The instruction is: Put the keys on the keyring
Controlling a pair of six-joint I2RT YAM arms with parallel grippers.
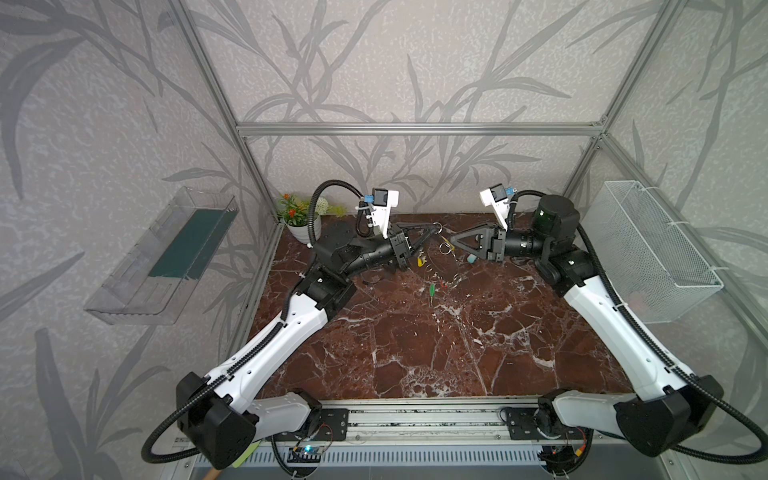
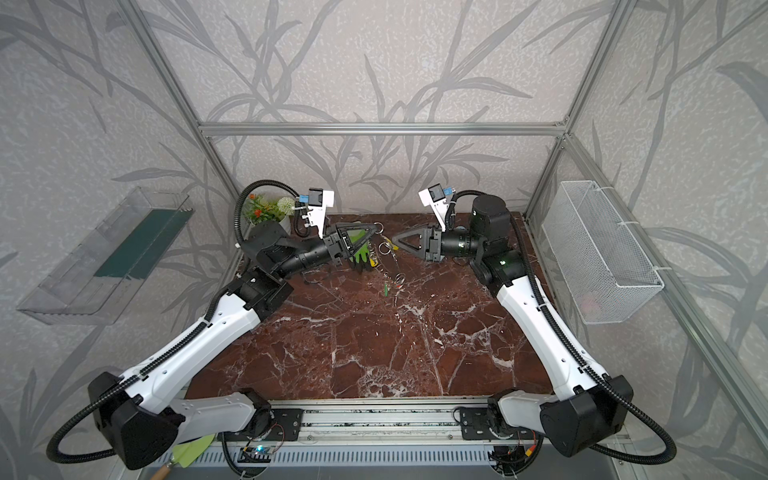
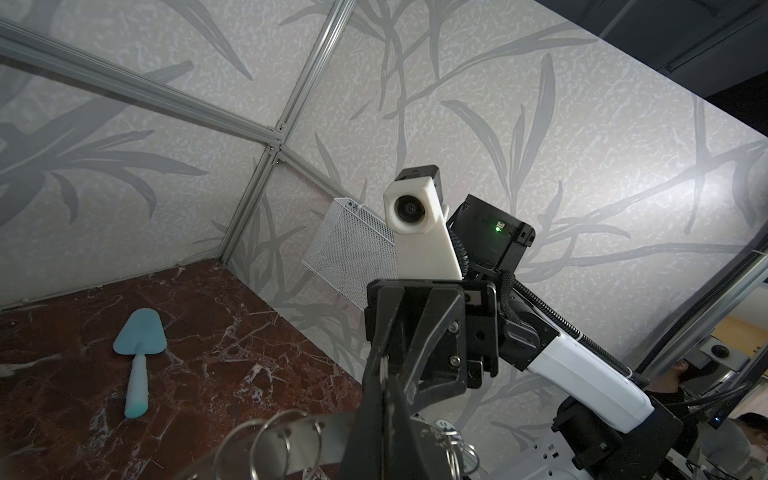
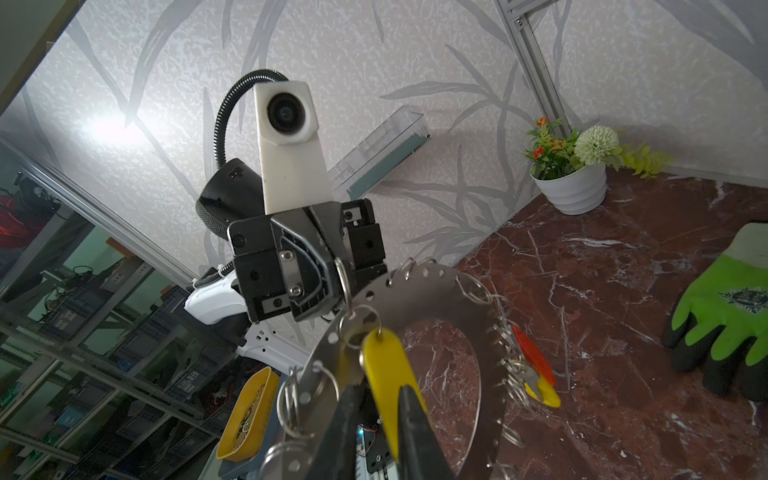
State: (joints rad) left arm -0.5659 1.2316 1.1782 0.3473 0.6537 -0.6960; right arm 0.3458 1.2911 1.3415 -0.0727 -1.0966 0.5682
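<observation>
The keyring [image 4: 436, 299] is flat bare metal, dull grey, and the small loops [image 4: 505, 332] along its rim are thin bright wire. Hanging from the keyring, the yellow key tag [image 4: 386, 370] is smooth glossy plastic. My right gripper [image 4: 378, 424] has matt black plastic fingers [image 4: 415, 424]. Under the keyring the table [image 4: 623, 270] is glossy veined red-brown marble. Near the keyring, the glove [image 4: 723, 324] is green knit cloth with rough matt black finger ends.

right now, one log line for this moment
left fingers: shut on keyring, held in air | right fingers: astride yellow tag, grip unclear | red tag: hanging from keyring
</observation>
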